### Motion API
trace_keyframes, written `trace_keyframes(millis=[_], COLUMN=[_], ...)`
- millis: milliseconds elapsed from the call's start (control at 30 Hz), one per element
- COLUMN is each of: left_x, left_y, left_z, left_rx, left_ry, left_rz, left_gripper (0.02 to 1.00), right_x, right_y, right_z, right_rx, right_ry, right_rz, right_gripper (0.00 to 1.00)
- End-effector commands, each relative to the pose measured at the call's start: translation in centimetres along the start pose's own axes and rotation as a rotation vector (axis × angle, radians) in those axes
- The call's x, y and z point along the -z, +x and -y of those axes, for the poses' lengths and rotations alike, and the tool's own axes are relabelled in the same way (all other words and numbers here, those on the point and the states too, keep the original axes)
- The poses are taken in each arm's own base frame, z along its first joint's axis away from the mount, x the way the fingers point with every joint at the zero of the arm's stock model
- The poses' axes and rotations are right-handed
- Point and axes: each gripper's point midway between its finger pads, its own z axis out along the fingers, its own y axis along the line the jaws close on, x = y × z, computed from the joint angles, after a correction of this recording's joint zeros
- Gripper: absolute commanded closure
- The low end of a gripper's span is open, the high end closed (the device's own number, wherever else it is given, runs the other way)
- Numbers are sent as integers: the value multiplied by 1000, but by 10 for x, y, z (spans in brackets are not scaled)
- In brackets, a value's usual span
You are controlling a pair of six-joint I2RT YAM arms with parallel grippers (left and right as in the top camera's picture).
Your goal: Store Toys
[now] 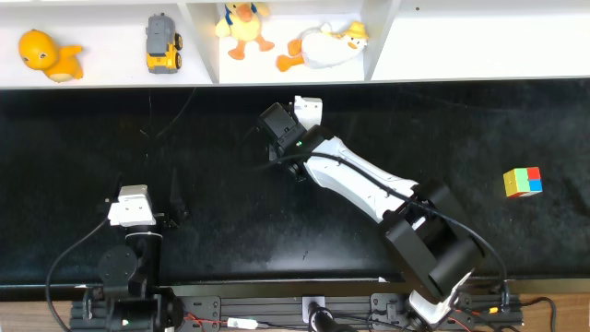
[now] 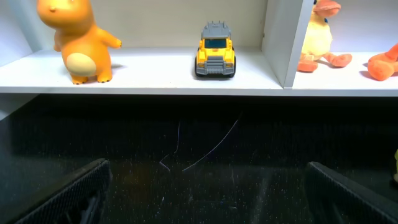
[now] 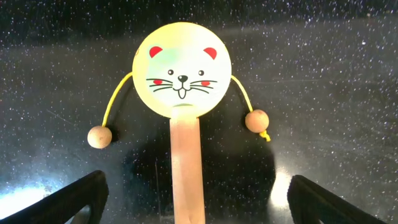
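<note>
The speckled black worktop [image 1: 221, 203] met a white shelf [image 2: 155, 78]; left gripper [image 2: 205, 199] and right gripper [image 3: 196, 199] gaped empty, the latter above a round, wooden-handled rattle [image 3: 182, 78].

The right arm [image 1: 359, 182] has a white shell, black joints, black cables [image 1: 490, 251].

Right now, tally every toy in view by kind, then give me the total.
Plush ducks: 2
Orange figure: 1
Toy truck: 1
Colour cube: 1
Cat-face rattle drum: 1
Total: 6
</note>
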Motion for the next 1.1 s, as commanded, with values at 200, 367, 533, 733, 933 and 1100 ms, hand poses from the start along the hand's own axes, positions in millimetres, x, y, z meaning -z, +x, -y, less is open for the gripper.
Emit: trace_keyframes(millis=[200,367,533,733,933,1100], left_x=[0,0,0,0,0,0], left_y=[-1,-1,-1,-1,-1,-1], left_z=[-1,-1,-1,-1,-1,-1], left_rx=[3,3,3,3,3,3], left_ry=[-5,-5,-5,-5,-5,-5], left_rz=[6,6,6,6,6,6], left_gripper=[20,20,20,20,20,20], right_x=[-8,-15,-15,-9,18,41], right_y=[0,8,9,6,3,30], right_z=[-4,-3,-3,-3,20,76], right_rx=[-12,-3,-10,-32,-56,-106], right_ry=[10,19,16,9,11,31], right_rz=[-11,-43,-47,-39,-21,-26], right_gripper=[75,110,579,886,958,947])
